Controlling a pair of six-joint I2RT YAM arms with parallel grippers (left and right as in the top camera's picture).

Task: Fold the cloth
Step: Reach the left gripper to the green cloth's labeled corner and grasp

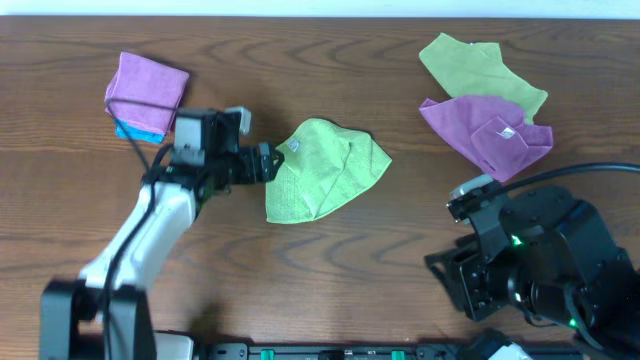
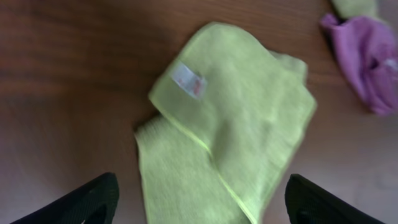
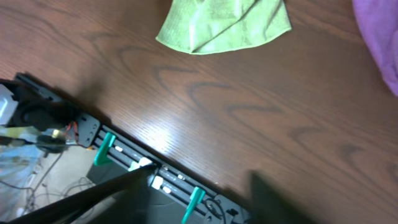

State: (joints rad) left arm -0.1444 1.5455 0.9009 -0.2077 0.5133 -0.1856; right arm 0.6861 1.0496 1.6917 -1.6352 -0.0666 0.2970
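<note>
Lime-green microfibre cloth (image 1: pixel 325 170), partly folded, white tag (image 2: pixel 188 81) up; left gripper (image 1: pixel 267 160) at its 9 o'clock, fingers apart; right gripper (image 3: pixel 202 182) apart, empty.

White left arm (image 1: pixel 160 215), black left hand (image 1: pixel 271 158), black cables (image 1: pixel 590 170)

The left arm (image 1: pixel 150 225) rises from its base at the lower left of the overhead frame, its white link slanting up and to the right. Its wrist bends partway down, and the left end effector (image 1: pixel 268 160) points right, toward the frame's centre. In the left wrist view its two dark fingers (image 2: pixel 93 199) sit at the bottom corners, spread wide apart.

The right arm (image 1: pixel 545 255), black, is folded into a compact bundle at the lower right of the overhead frame. In the right wrist view the right end effector (image 3: pixel 205 190) shows blurred dark fingers (image 3: pixel 277 196) along the bottom edge, also parted.
</note>
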